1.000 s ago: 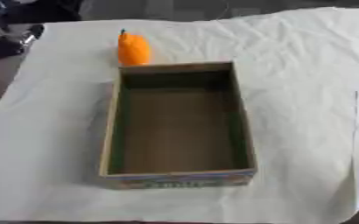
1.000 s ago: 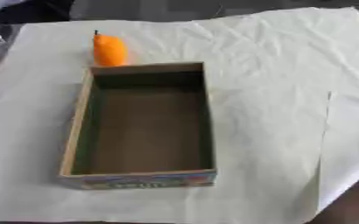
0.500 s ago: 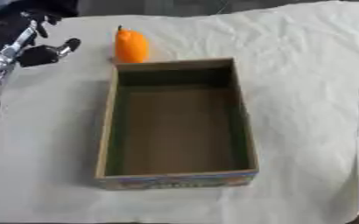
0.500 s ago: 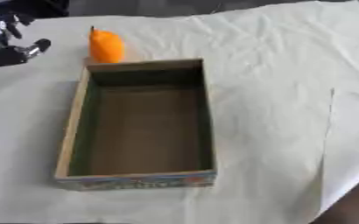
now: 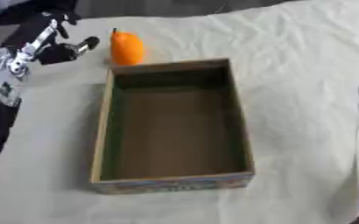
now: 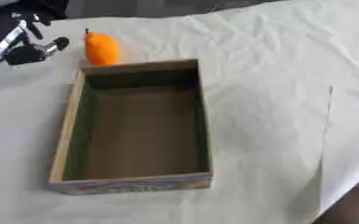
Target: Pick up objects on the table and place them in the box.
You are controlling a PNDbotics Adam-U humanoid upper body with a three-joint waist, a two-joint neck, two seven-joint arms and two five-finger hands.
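Fruit [image 5: 127, 47]: one, orange, pear-shaped with a short dark stem at the top. Stands upright on the cloth, just to the right of the left hand, apart from it. Its base sits just beyond the box's far left corner, close to the rim; whether it touches the wall cannot be told.

Left hand [image 5: 51, 40]: black with silver parts, at the upper left, above the cloth. A rounded dark fingertip [image 5: 89, 43] points right toward the fruit and stops short of it. Other fingers are partly curled; the hand holds nothing. The forearm [image 5: 5, 74] runs from the hand down along the left edge.

In the way: nothing lies between the fingertip and the fruit except bare cloth.

Box [image 5: 242, 127]: one, oblong, cardboard, open at the top, long side running away from the robot. Lies to the right of and nearer than the hand. Brown floor, darker greenish inner walls, coloured printing on the near outer wall [image 5: 175, 185]. Contents: nothing to be seen inside.

Cloth [image 5: 305, 65]: pale cream, creased, covering the table beneath the hand, fruit and box. A seam or edge [image 6: 327, 127] shows on the far right, well apart from the hand.

Right hand: in neither view.
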